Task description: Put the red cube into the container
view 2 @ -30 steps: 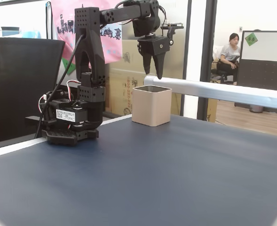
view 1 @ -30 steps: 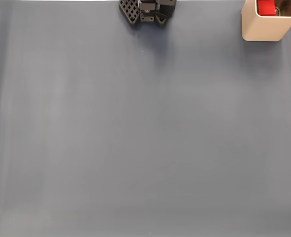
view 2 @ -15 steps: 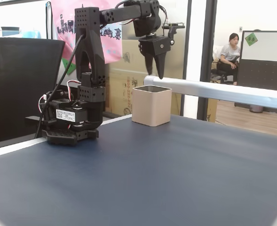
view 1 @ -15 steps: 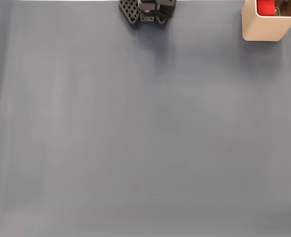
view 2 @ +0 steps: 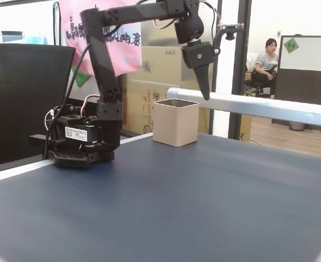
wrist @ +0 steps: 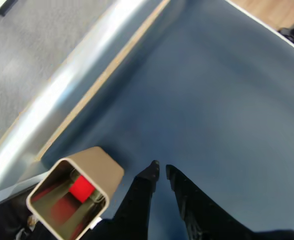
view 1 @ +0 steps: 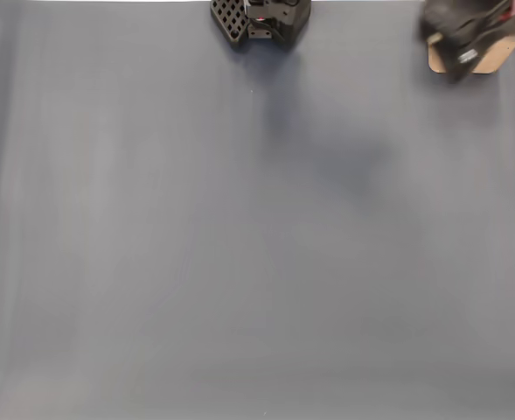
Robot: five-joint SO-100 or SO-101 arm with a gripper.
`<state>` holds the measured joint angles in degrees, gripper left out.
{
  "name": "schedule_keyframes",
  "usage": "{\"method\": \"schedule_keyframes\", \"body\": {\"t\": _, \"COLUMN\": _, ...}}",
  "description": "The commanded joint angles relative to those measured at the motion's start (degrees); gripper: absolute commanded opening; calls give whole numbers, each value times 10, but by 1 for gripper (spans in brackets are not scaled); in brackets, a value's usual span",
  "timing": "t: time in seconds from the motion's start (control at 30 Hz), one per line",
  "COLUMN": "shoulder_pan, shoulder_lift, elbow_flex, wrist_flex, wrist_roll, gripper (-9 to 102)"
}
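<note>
The red cube point(wrist: 81, 189) sits down inside the container point(wrist: 103, 169), resting on the shiny bottom, and the wrist view looks straight into the opening so the cube's red glow shows on the metallic inner walls. The container point(view 2: 175, 123) stands upright on the dark blue table point(view 2: 204, 202) near the far edge, just in front of a silvery rail point(view 2: 258, 103) that runs along that side. The gripper point(wrist: 160, 170) hangs in the air with nothing between its fingers; in the wrist view the two black tips are nearly together, with just a thin gap between them. From the side, in a fixed view, the gripper point(view 2: 206, 94) points down and sits above and a little to the right of the container, clear of its rim. In the fixed view from above, the arm point(view 1: 467, 35) is a dark blur covering most of the container point(view 1: 493, 58) in the top right corner, with a soft shadow on the mat below. The arm's base point(view 2: 84, 139) is clamped at the left of the table in the side view. A person point(view 2: 267, 61) sits in the room behind the glass.
</note>
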<state>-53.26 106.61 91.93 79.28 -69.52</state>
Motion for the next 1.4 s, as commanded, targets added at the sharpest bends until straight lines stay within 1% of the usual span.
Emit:
{"method": "schedule_keyframes", "body": {"t": 0.0, "shoulder_pan": 78, "shoulder_lift": 71, "elbow_flex": 53, "wrist_flex": -40, "wrist_roll": -33, "gripper": 0}}
{"method": "schedule_keyframes", "body": {"t": 0.2, "shoulder_pan": 243, "shoulder_lift": 183, "elbow_flex": 164, "wrist_flex": -103, "wrist_roll": -86, "gripper": 0}}
{"method": "schedule_keyframes", "body": {"t": 0.47, "shoulder_pan": 445, "shoulder_lift": 356, "elbow_flex": 384, "wrist_flex": -257, "wrist_roll": -192, "gripper": 0}}
{"method": "schedule_keyframes", "body": {"t": 0.6, "shoulder_pan": 501, "shoulder_lift": 434, "elbow_flex": 488, "wrist_flex": -307, "wrist_roll": -216, "gripper": 0}}
{"method": "schedule_keyframes", "body": {"t": 0.73, "shoulder_pan": 514, "shoulder_lift": 521, "elbow_flex": 589, "wrist_flex": -332, "wrist_roll": -220, "gripper": 0}}
{"method": "schedule_keyframes", "body": {"t": 1.03, "shoulder_pan": 509, "shoulder_lift": 688, "elbow_flex": 764, "wrist_flex": -327, "wrist_roll": -205, "gripper": 0}}
{"method": "schedule_keyframes", "body": {"t": 1.23, "shoulder_pan": 502, "shoulder_lift": 766, "elbow_flex": 831, "wrist_flex": -273, "wrist_roll": -190, "gripper": 0}}
{"method": "schedule_keyframes", "body": {"t": 1.3, "shoulder_pan": 500, "shoulder_lift": 793, "elbow_flex": 847, "wrist_flex": -240, "wrist_roll": -185, "gripper": 0}}
{"method": "schedule_keyframes", "body": {"t": 1.37, "shoulder_pan": 501, "shoulder_lift": 813, "elbow_flex": 853, "wrist_flex": -189, "wrist_roll": -188, "gripper": 0}}
